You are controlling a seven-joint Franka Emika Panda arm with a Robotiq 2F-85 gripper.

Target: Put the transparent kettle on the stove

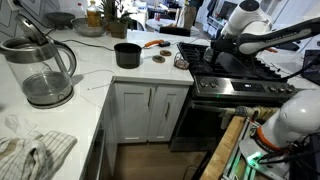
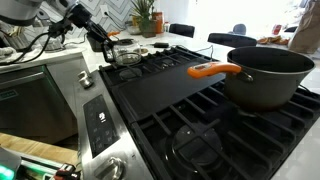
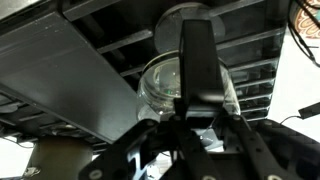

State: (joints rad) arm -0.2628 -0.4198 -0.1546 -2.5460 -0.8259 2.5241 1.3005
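One gripper point(image 3: 195, 40) is at the transparent kettle point(image 3: 158, 88), the kettle's handle showing as a single dark bar across the glass. The fingers clamp the kettle. The kettle is over the black grates of the stove point(image 2: 150, 95), at the corner nearest the counter; resting or lifted is unclear. Control panel point(image 2: 100, 125) markings are too blurred to read. Grey pot point(image 2: 270, 75) with orange handle stands well apart on the grates.
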